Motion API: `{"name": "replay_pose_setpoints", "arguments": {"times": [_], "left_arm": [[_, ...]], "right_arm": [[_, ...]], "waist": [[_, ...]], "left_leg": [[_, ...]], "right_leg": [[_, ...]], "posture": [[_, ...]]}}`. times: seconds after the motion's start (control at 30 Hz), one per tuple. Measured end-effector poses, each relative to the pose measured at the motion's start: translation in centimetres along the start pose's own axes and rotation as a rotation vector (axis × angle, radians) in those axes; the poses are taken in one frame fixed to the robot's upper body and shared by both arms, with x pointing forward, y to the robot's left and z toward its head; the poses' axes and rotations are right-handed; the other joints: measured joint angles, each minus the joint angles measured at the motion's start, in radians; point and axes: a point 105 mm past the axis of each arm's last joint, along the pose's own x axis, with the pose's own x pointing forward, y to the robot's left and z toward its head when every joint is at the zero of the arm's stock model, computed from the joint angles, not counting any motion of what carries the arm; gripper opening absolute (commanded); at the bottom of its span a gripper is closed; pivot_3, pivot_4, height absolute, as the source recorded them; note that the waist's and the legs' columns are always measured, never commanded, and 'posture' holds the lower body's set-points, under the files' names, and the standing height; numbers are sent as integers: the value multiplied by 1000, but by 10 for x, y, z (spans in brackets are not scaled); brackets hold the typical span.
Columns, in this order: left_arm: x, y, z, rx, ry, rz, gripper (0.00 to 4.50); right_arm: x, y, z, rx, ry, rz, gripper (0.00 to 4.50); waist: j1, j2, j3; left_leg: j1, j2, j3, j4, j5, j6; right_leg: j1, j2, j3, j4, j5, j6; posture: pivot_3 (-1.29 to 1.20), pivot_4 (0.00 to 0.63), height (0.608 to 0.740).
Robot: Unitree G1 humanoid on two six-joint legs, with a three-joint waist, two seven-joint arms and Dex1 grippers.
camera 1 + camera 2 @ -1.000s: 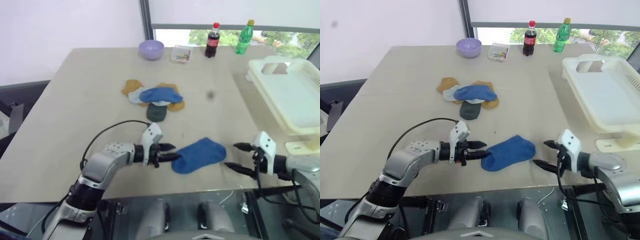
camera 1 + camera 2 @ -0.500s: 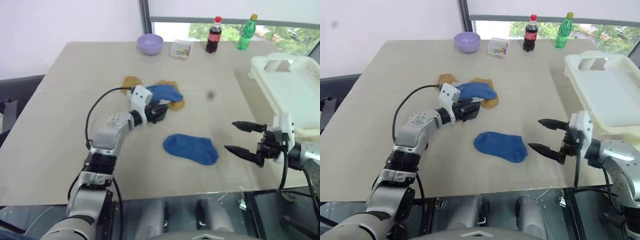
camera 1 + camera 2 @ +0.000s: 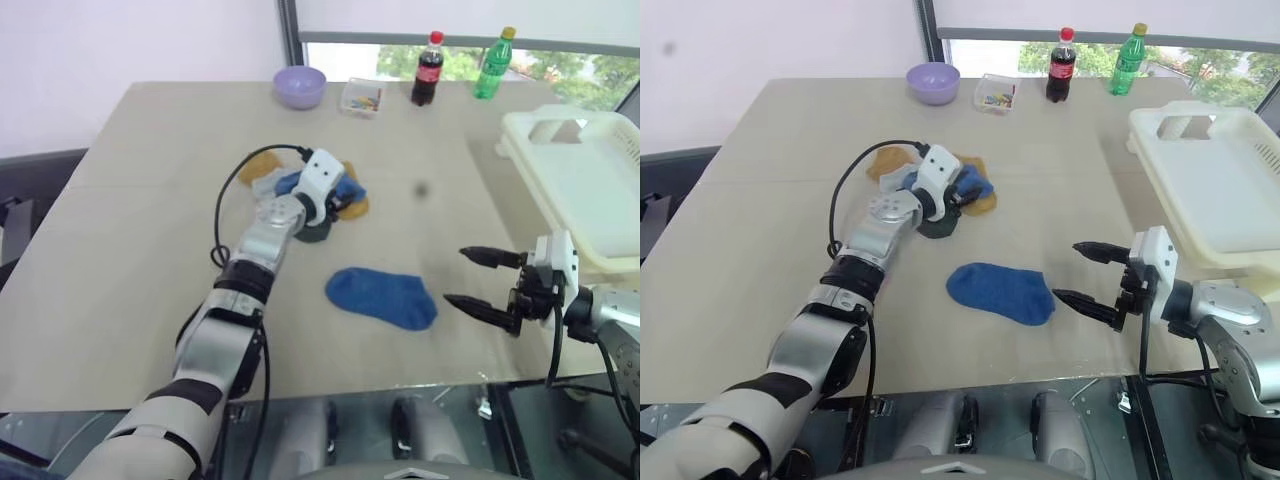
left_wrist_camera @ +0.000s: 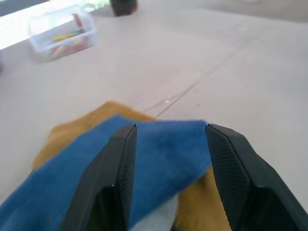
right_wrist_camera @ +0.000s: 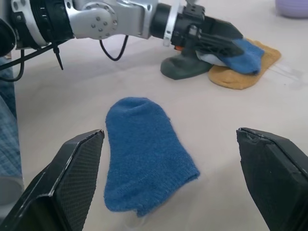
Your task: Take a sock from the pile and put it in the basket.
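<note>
Beige tabletop [image 3: 150, 200] holds the white basket [image 3: 590, 200] at the right edge. Mid-table lies the pile [image 3: 975, 195]; left gripper [image 4: 168, 144] is over its blue top sock, fingers apart. Right gripper [image 3: 480, 280] gapes wide beside a lone blue sock [image 3: 382, 297]

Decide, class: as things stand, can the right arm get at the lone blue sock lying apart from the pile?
Probably yes. The right gripper is open and faces the blue sock across bare table; nothing lies between them.
</note>
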Motion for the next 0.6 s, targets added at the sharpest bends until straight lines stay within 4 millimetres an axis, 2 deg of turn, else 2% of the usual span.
{"name": "replay_pose_setpoints", "arguments": {"times": [0.1,0.3,0.6], "left_arm": [[5,-5,-4,26,16,-11,2422],[18,-22,0,83,27,-19,2422],[20,-23,-1,79,29,-2,2422]], "right_arm": [[-1,0,-1,1,5,-3,4500],[-1,0,-2,-9,4,-9,4500],[-1,0,-3,-5,7,-10,4500]], "waist": [[-1,0,0],[2,-1,1],[-1,-1,1]], "left_leg": [[0,0,0,0,0,0],[0,0,0,0,0,0],[0,1,0,0,0,0]], "right_leg": [[0,0,0,0,0,0],[0,0,0,0,0,0],[0,0,0,1,0,0]], "posture": [[0,150,733],[0,150,733],[0,150,733]]}}
